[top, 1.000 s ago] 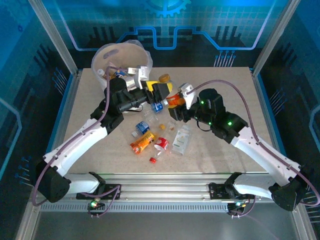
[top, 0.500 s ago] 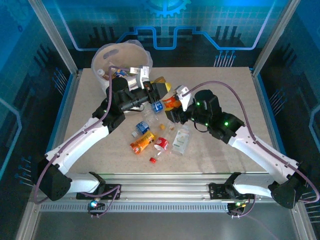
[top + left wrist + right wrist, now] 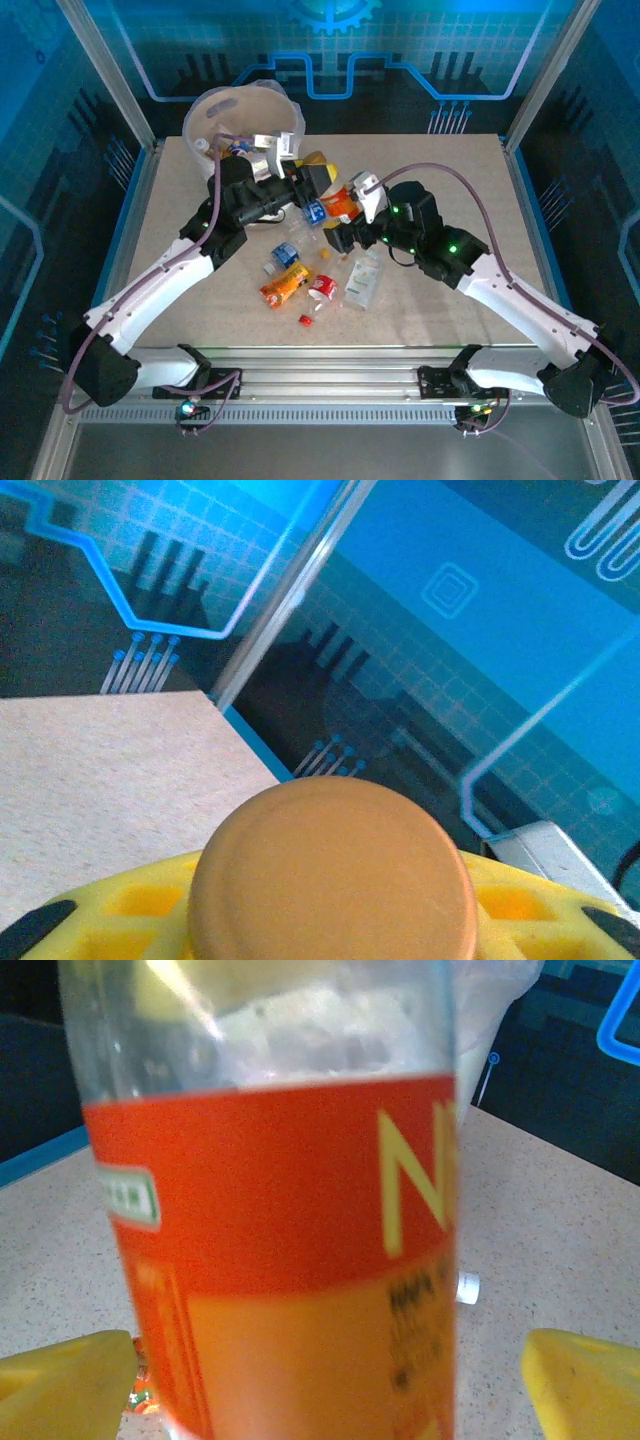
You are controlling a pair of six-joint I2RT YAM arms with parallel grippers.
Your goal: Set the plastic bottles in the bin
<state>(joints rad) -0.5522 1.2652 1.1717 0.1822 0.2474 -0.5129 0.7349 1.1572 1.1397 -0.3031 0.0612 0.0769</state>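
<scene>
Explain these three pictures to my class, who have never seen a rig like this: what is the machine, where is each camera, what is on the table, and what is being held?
The machine is two robot arms, the left arm and the right arm, bolted at the near edge of the table. The wide picture looks down from above. The other two come from a camera on each wrist.

Loose plastic bottles lie mid-table, and a white bin stands at the far left corner.

The left gripper is shut on an orange-labelled bottle; the bottle's orange cap looms close in the left wrist picture. The right gripper is open, its yellow fingers on either side of that bottle, not touching it.
</scene>
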